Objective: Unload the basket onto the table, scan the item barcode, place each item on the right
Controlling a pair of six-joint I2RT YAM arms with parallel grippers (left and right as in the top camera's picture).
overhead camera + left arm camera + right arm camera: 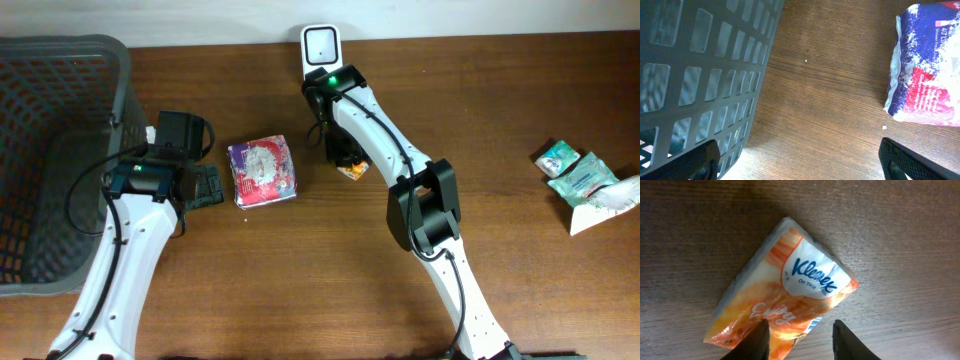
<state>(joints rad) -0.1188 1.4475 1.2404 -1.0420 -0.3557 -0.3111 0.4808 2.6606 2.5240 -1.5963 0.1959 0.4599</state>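
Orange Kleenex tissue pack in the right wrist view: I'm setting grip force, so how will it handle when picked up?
The orange-and-white plastic-wrapped Kleenex tissue pack probably squashes: its wrapper looks soft and puckered. Likely light, being tissues. The glossy film may slip; lying flat on the brown wooden table, it shouldn't roll.

bare table (830, 100) lies open between the basket (700, 75) wall and the blue packet (925, 65).
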